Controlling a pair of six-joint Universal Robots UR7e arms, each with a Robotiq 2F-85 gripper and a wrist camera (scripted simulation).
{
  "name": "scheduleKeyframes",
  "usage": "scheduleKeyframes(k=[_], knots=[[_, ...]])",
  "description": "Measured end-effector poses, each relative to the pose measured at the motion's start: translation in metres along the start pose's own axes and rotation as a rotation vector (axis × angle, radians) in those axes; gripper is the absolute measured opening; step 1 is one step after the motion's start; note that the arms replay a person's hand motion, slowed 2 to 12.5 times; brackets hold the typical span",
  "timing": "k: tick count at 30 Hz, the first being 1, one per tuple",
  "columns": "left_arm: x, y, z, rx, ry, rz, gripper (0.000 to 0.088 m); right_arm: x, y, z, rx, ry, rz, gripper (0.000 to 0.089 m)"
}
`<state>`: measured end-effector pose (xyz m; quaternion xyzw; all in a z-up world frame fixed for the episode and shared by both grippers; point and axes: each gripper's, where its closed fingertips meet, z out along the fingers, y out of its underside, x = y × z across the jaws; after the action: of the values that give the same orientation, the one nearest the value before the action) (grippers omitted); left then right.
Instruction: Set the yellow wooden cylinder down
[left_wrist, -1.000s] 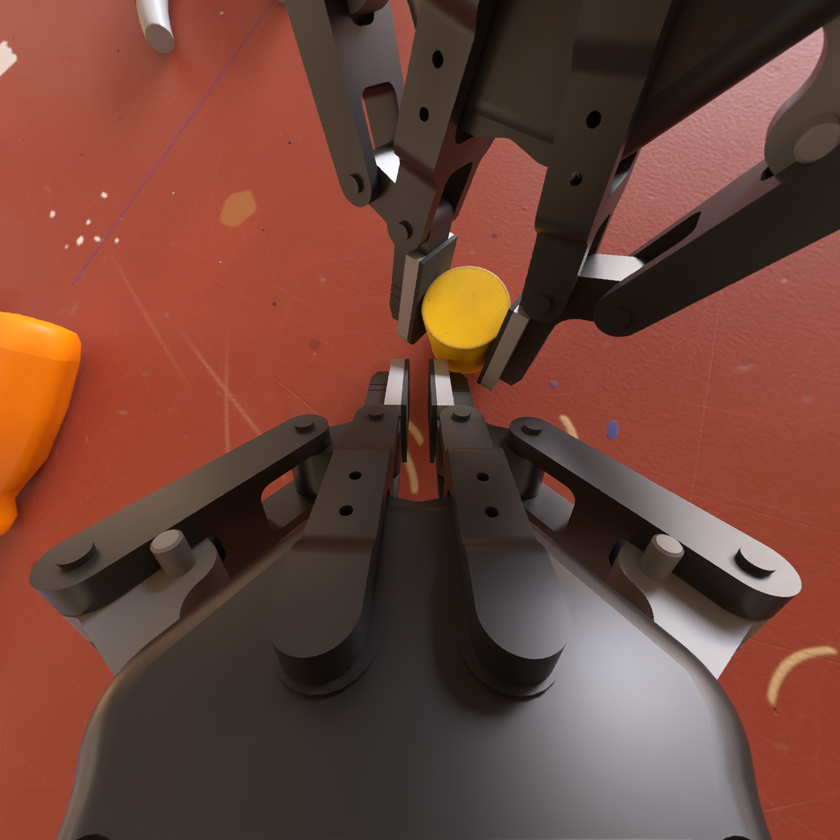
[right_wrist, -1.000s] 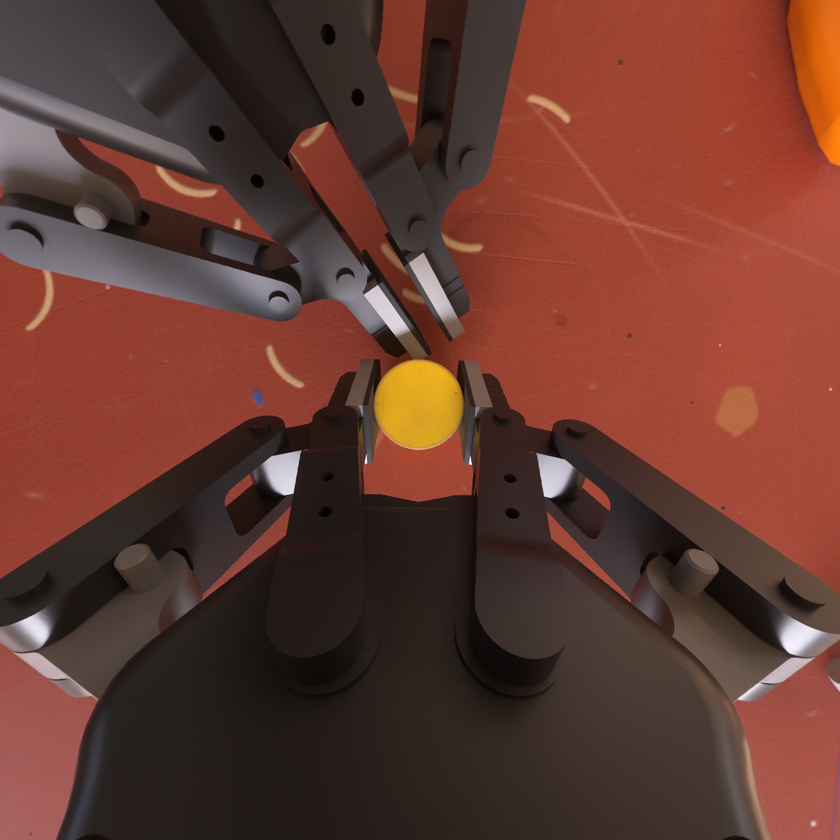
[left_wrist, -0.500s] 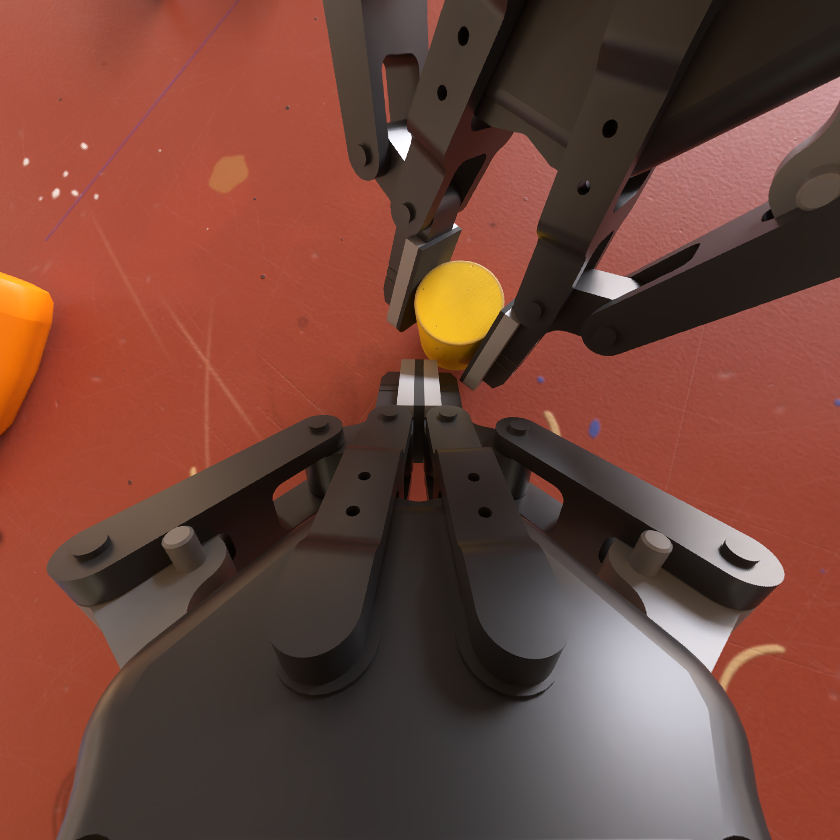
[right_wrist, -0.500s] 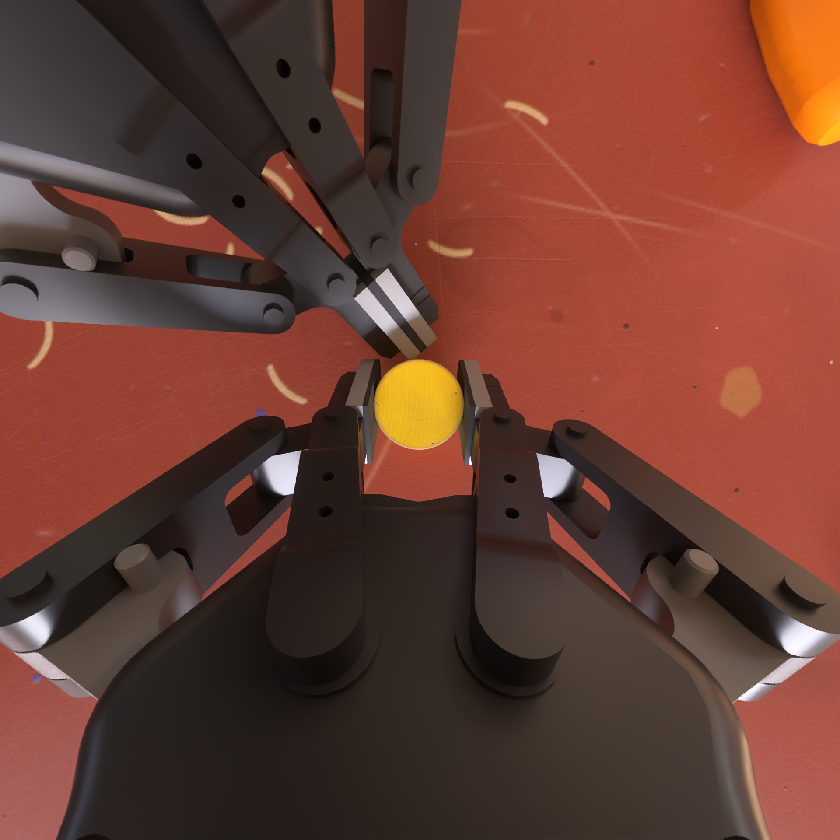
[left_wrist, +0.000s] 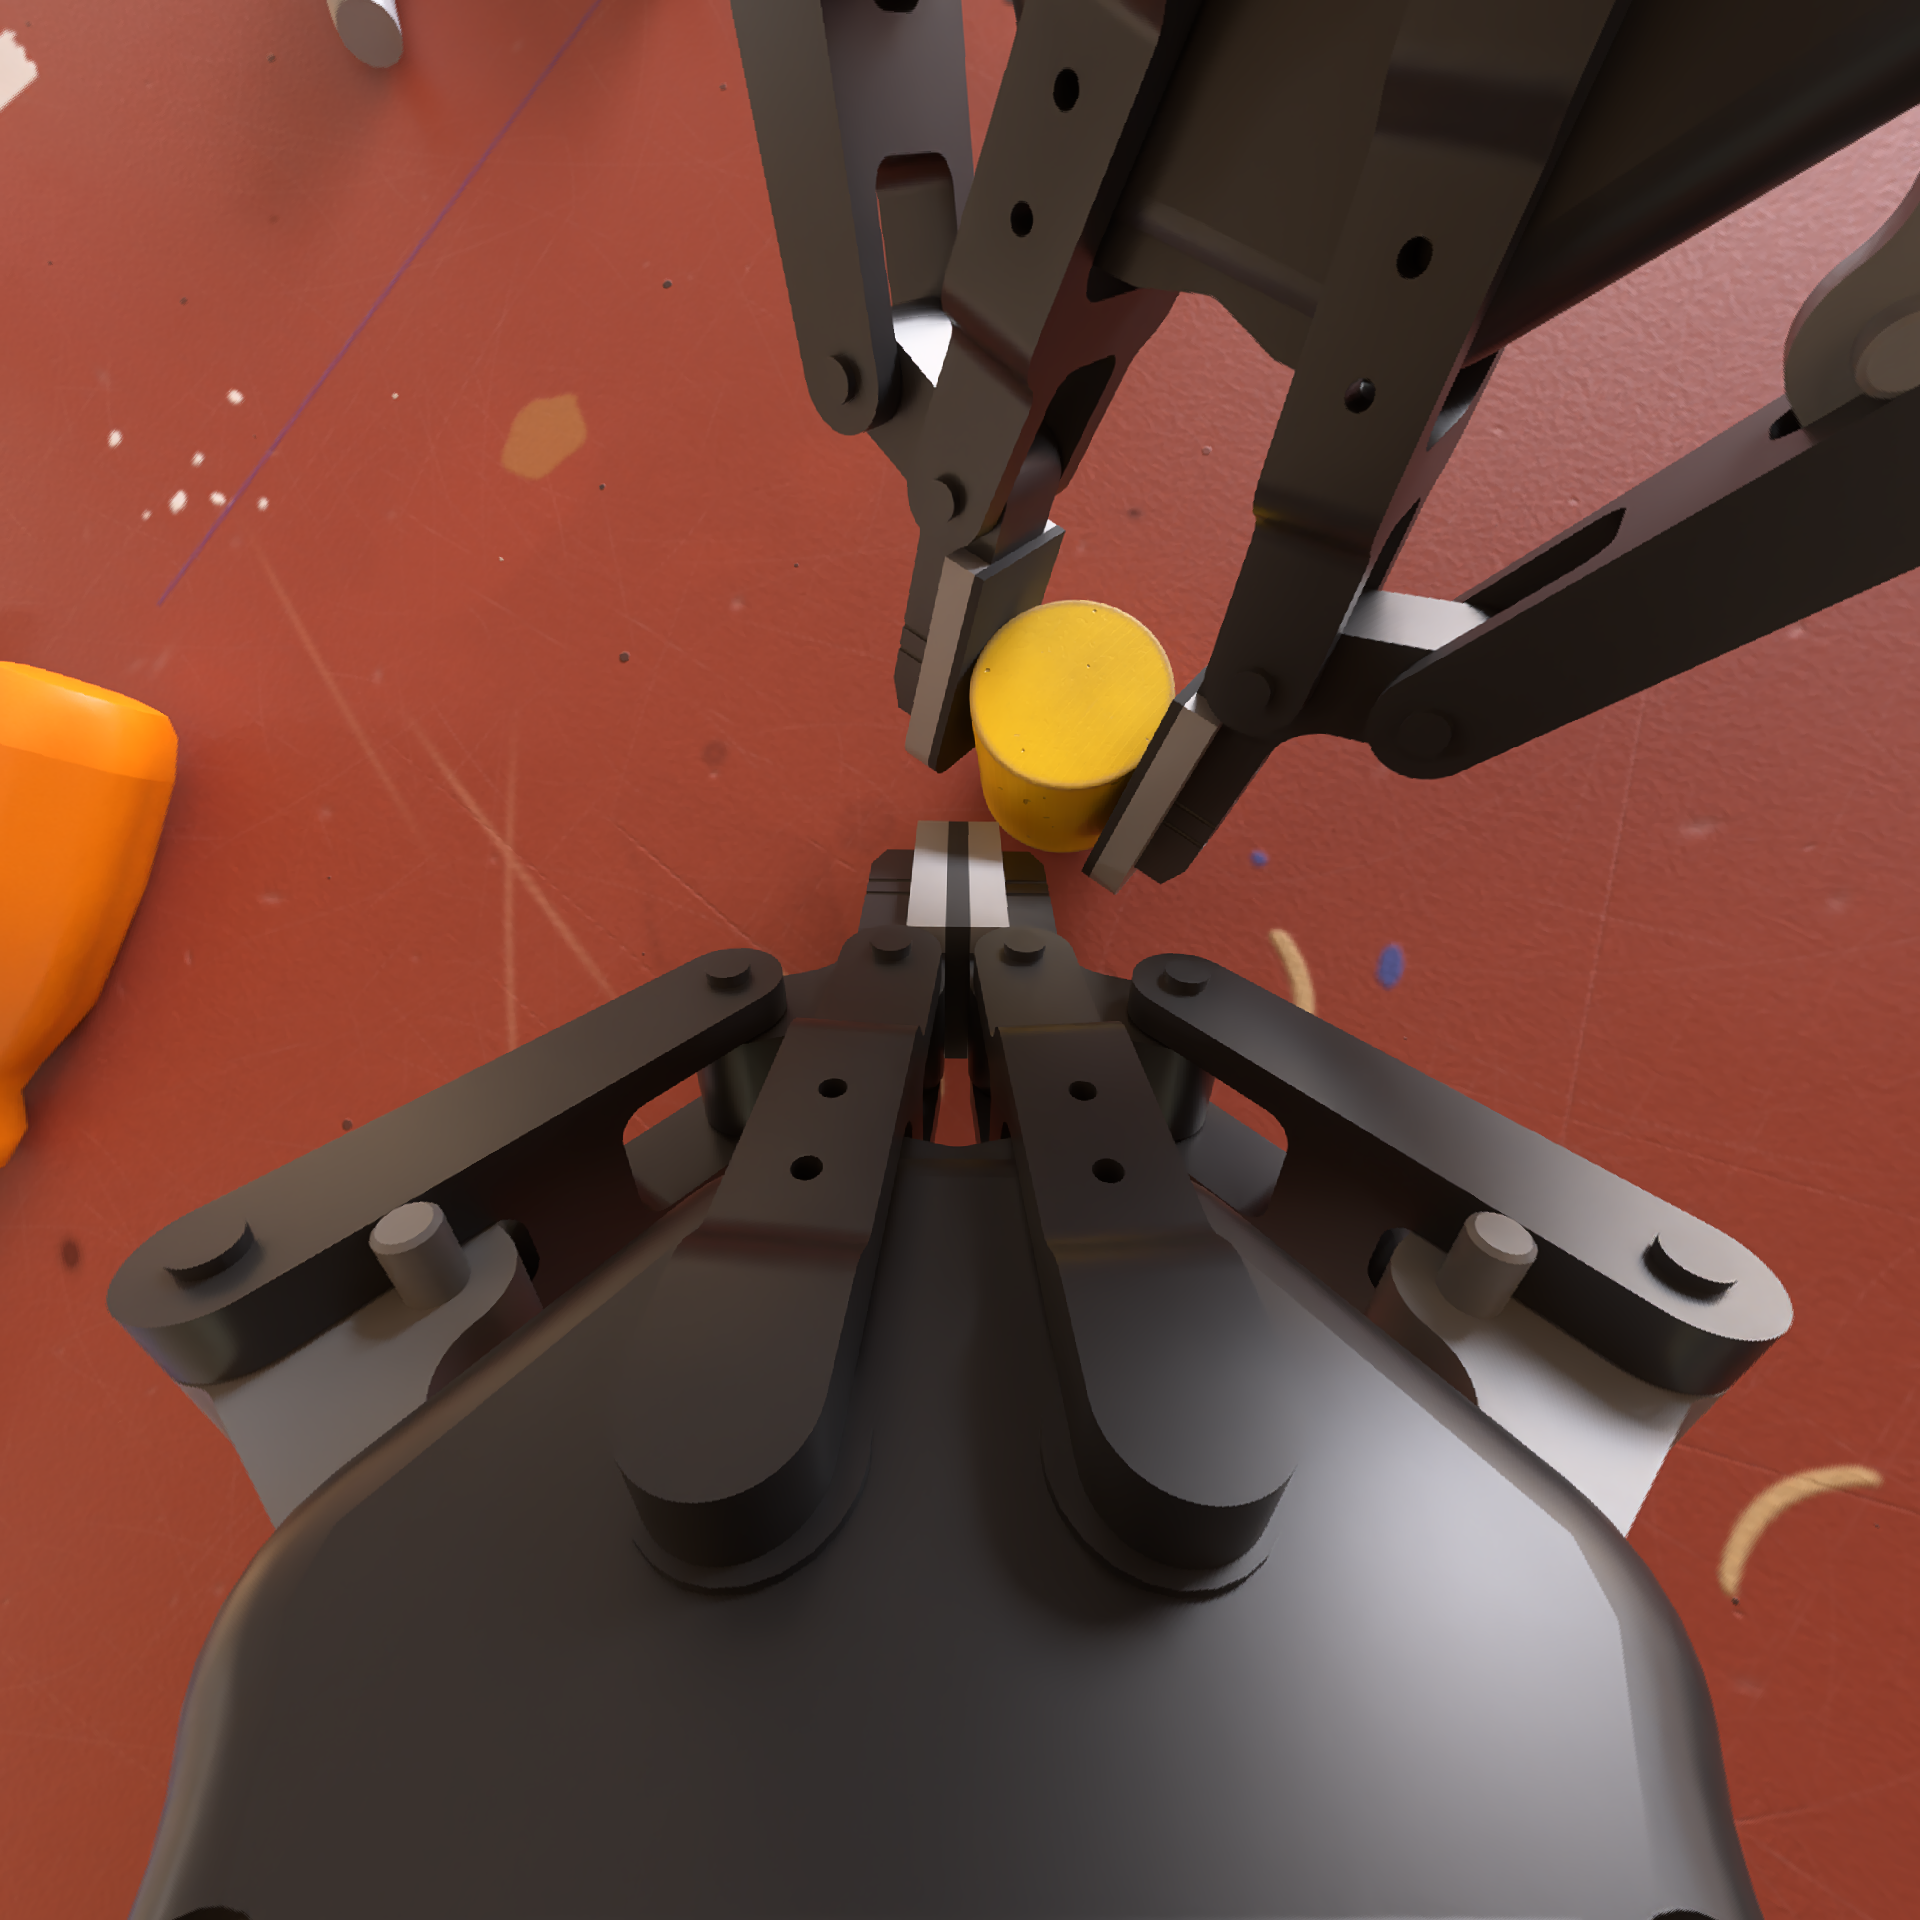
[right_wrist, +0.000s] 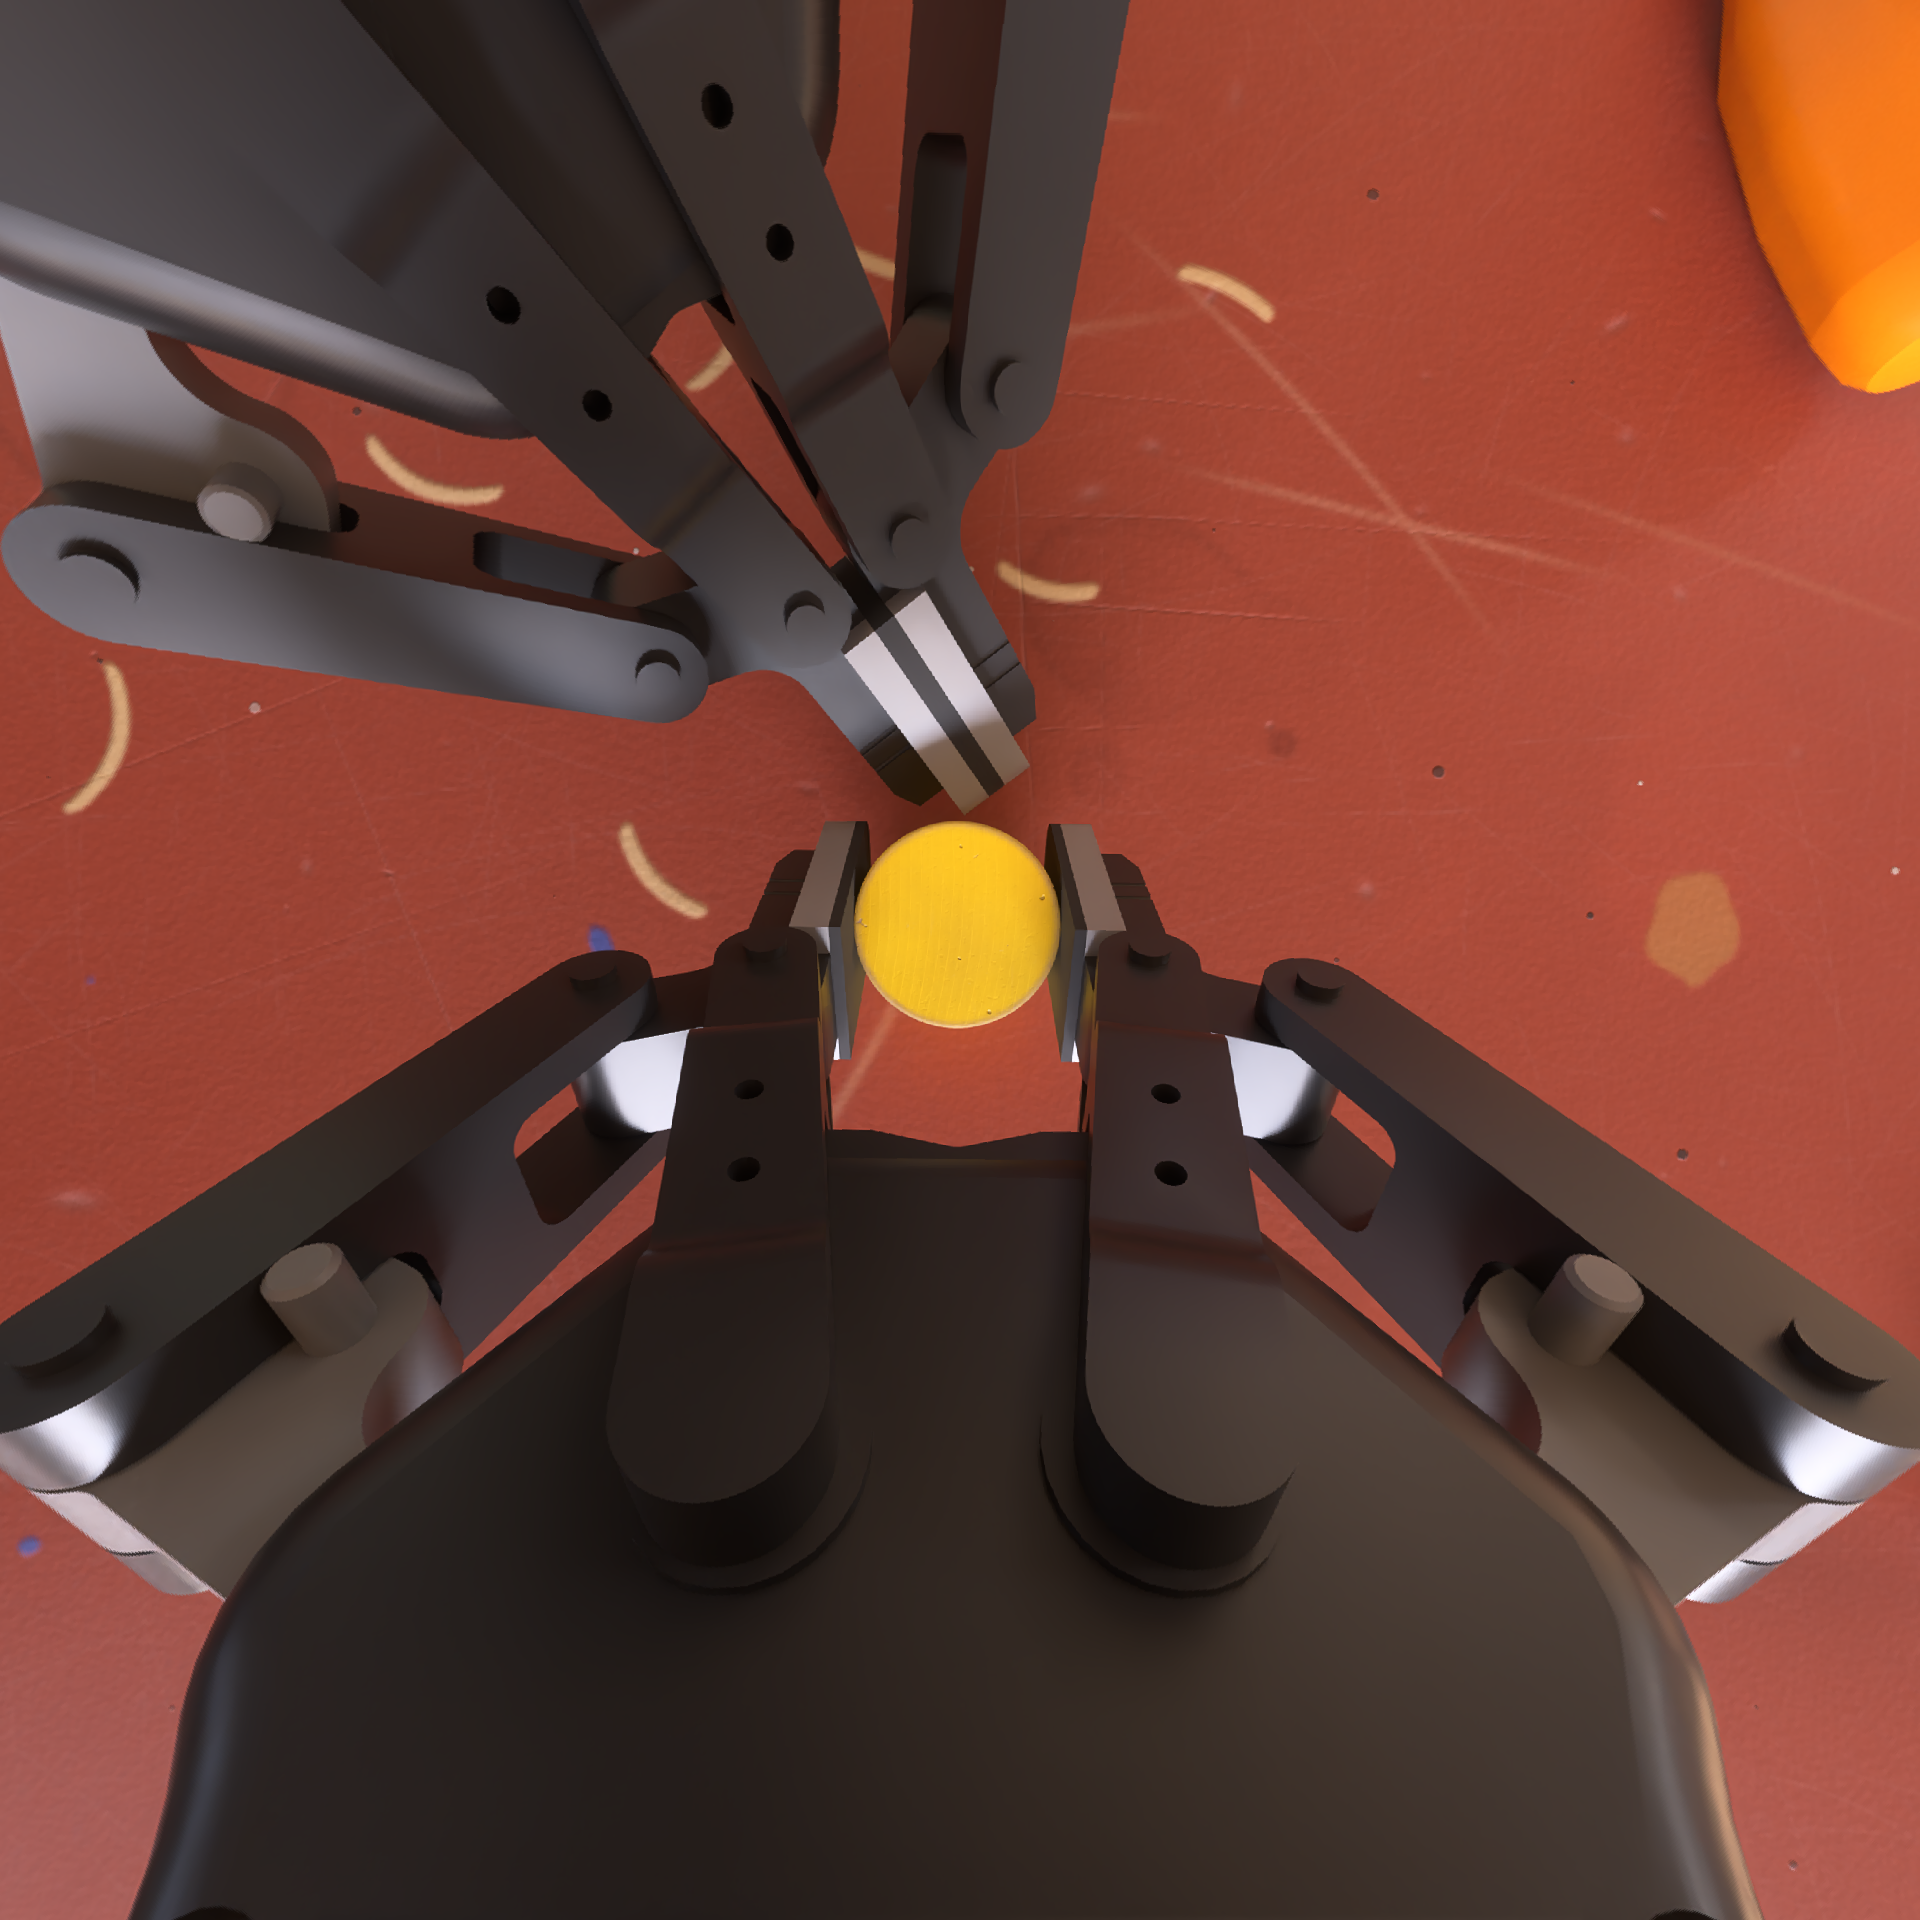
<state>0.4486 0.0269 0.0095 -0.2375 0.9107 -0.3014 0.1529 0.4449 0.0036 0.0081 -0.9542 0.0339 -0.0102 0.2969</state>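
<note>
The right gripper (right_wrist: 956, 925) clamps the yellow cylinder (right_wrist: 956, 923) by its curved sides, pads on opposite flanks, flat end toward the camera, above the red table (right_wrist: 1455, 727) far from any visible edge. The left gripper (left_wrist: 958, 875) is closed on nothing, its tips just beside the cylinder. The cylinder is probably light, rigid and smooth; the flank grip suits it, and it may roll if released tilted.

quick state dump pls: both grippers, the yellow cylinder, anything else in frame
right gripper: shut on the yellow cylinder, one pad on each side.
left gripper: shut, empty, tips beside the cylinder.
yellow cylinder: held, flat end toward the right wrist camera; contact with the red surface cannot be told.
orange object: lying on the surface, off to the side, untouched.
</note>
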Motion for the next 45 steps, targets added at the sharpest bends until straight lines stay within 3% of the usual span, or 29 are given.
scheduleKeyframes(k=[12,26,45], knots=[[-0.0005,0.0006,-0.0002,-0.006,0.02,0.001,0.0,0.0003,0.0006,-0.0005,0.013,0.0,-0.008,0.03],[-0.0002,0.0021,-0.001,-0.023,0.056,-0.009,0.0,-0.0001,-0.0001,-0.0001,0.039,-0.023,-0.069,0.03],[0.0,0.0026,-0.0015,-0.033,0.093,-0.055,0.0,-0.0001,-0.0001,-0.0004,0.078,-0.023,-0.066,0.03]])
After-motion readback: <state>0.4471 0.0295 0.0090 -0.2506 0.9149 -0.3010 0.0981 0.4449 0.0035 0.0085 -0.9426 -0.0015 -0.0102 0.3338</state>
